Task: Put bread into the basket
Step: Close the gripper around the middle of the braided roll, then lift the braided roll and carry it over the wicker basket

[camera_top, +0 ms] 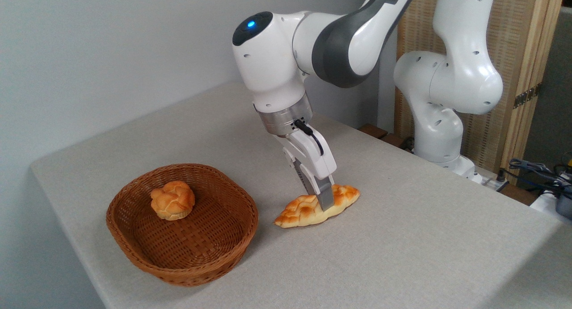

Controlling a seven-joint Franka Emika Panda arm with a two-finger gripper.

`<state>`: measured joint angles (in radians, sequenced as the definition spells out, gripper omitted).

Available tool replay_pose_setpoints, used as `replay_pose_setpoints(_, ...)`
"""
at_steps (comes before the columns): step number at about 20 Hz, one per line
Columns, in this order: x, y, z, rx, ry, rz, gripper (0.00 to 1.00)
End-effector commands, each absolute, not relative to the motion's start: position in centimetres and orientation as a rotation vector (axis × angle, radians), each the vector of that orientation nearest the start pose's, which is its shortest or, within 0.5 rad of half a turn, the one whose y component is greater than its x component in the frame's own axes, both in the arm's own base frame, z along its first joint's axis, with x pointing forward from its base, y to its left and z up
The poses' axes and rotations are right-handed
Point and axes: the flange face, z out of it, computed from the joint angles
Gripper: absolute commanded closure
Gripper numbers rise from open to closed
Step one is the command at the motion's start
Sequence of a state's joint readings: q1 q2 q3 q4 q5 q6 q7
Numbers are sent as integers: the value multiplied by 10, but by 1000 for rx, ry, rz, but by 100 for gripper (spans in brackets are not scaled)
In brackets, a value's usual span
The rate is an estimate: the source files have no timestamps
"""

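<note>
Bread [304,208]: laid on the desk [402,237] near its middle, just beside the basket [134,251], outside it.
Basket: set near the desk's left corner; a round bun [172,200] is held inside.
Gripper [325,201]: lowered onto the bread's middle; both fingers are seen, one on each side of it, but its grip cannot be told.

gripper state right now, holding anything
Gripper: down at the long braided golden loaf on the table; whether it is closed on it cannot be told.
</note>
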<state>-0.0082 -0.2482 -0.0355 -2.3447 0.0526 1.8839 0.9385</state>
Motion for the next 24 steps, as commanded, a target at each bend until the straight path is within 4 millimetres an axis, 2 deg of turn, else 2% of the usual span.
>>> replay_pose_setpoints(1, 442, -13, 443, -2751, 1543, 404, 91)
replay_pose_setpoints(4, 448, -14, 463, -2722, 1596, 376, 94)
replay_pose_setpoints(7, 462, -13, 507, -2711, 1613, 323, 93)
replay_pose_setpoints(10, 491, -15, 537, -2729, 1596, 214, 93)
replay_pose_setpoints(13, 532, -25, 553, -2928, 1469, 31, 93)
replay_pose_setpoints(14, 543, -28, 549, -2980, 1401, 6, 92)
replay_pose_setpoints(16, 565, -39, 540, -3005, 1319, -139, 84)
replay_pose_setpoints(18, 584, -62, 524, -2984, 1322, -244, 82)
replay_pose_setpoints(19, 591, -64, 518, -2983, 1296, -280, 80)
replay_pose_setpoints(21, 597, -66, 508, -2955, 1313, -302, 63)
replay_pose_setpoints(22, 597, -70, 503, -2953, 1325, -290, 46)
replay_pose_setpoints(23, 598, -72, 501, -2952, 1328, -292, 19)
replay_pose_setpoints(24, 600, -72, 499, -2951, 1326, -296, 15)
